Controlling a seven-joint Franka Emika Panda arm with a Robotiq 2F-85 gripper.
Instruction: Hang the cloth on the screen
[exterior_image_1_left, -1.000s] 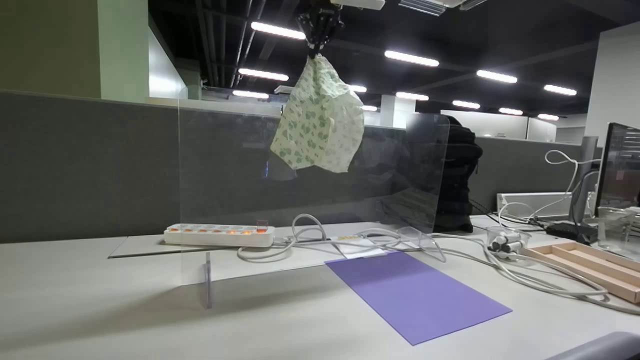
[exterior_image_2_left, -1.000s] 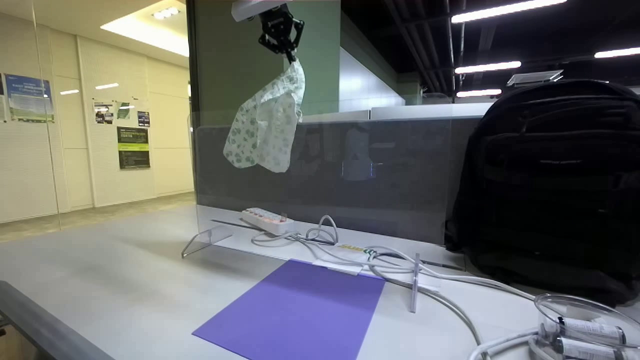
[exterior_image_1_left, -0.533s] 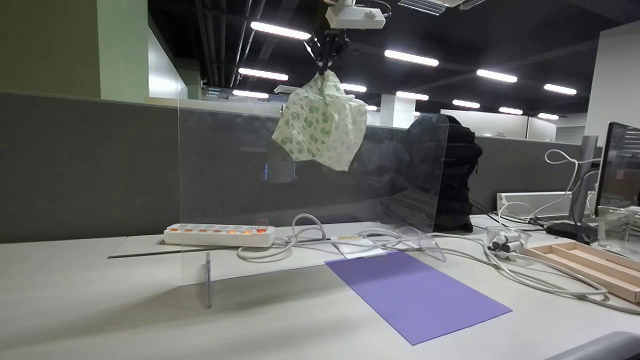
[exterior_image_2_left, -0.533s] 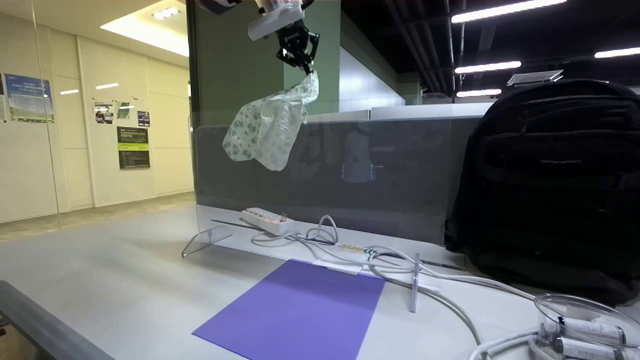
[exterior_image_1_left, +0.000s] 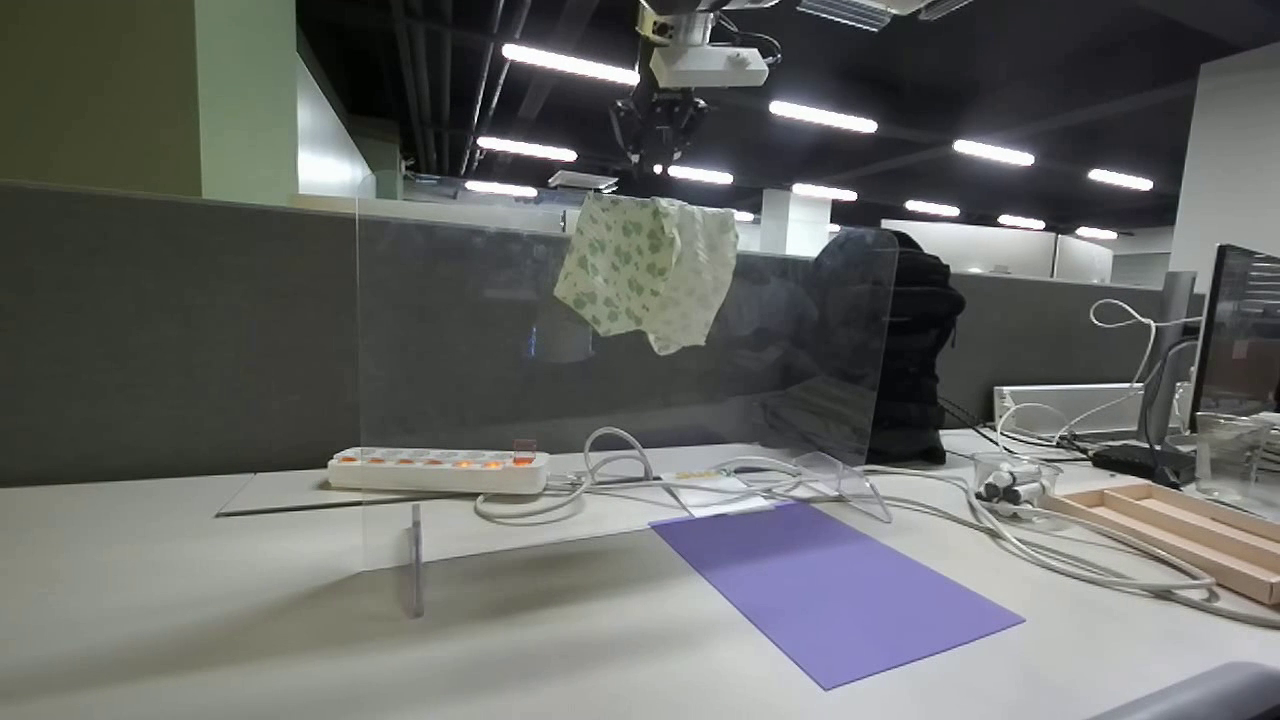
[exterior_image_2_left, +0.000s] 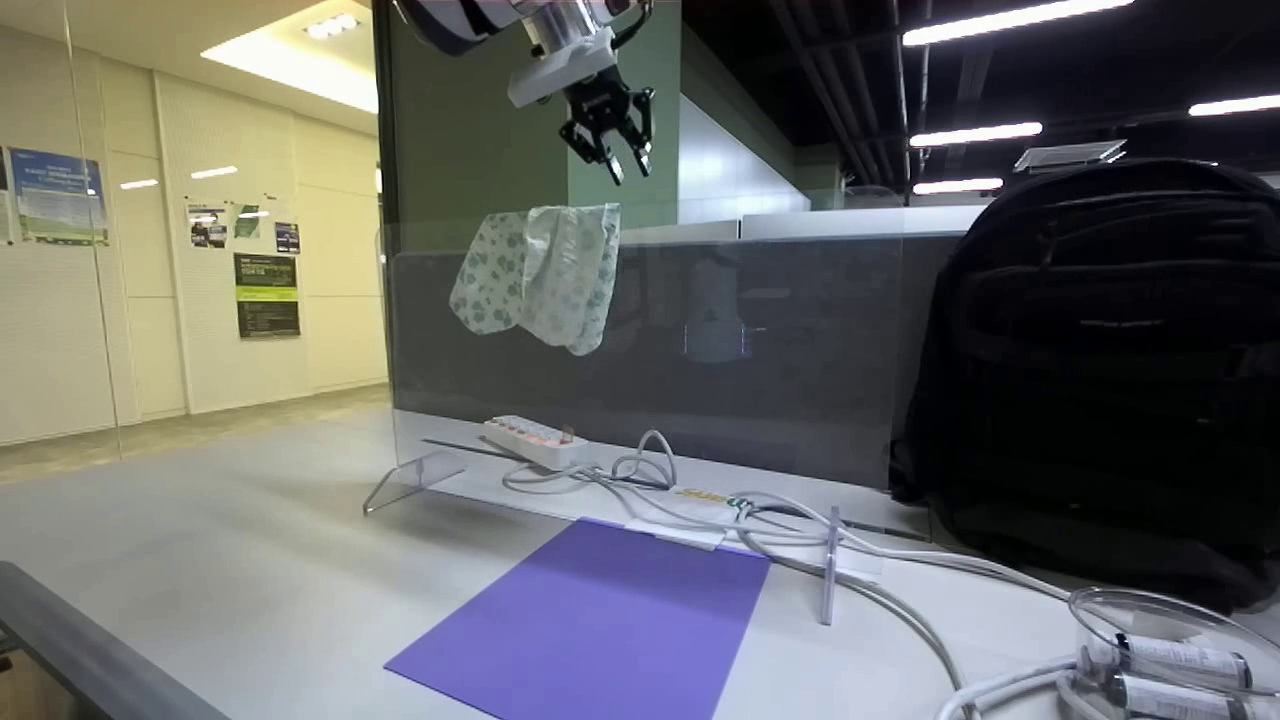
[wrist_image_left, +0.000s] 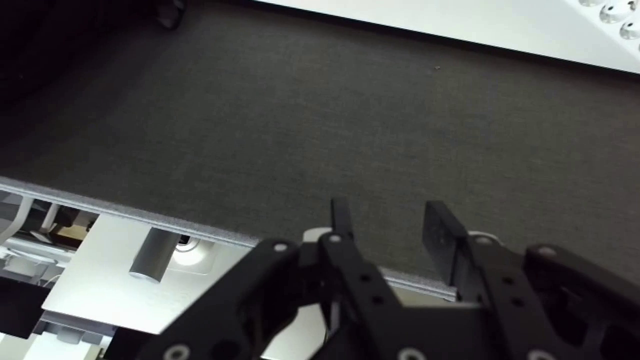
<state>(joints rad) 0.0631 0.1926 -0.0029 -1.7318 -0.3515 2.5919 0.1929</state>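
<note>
The pale cream-green patterned cloth (exterior_image_1_left: 640, 270) hangs folded over the top edge of the clear screen (exterior_image_1_left: 470, 390). It also shows in an exterior view (exterior_image_2_left: 545, 280), with parts hanging down on the panel. The screen (exterior_image_2_left: 740, 400) stands upright on clear feet. My gripper (exterior_image_1_left: 650, 168) is above the cloth and apart from it. Its fingers are open and empty, as also seen in an exterior view (exterior_image_2_left: 631, 178). In the wrist view my gripper (wrist_image_left: 385, 207) has a gap between its fingertips with nothing in it. The cloth and screen cannot be made out in the wrist view.
A purple mat (exterior_image_1_left: 840, 595) lies on the desk in front of the screen. A white power strip (exterior_image_1_left: 440, 470) and cables lie behind it. A black backpack (exterior_image_2_left: 1100, 380) stands beside the screen. A grey partition (wrist_image_left: 300, 125) is behind. A wooden tray (exterior_image_1_left: 1180, 535) lies on the desk.
My gripper has moved down and slightly to the right in both exterior views and opened. The cloth has left the fingers and dropped onto the screen's top edge.
</note>
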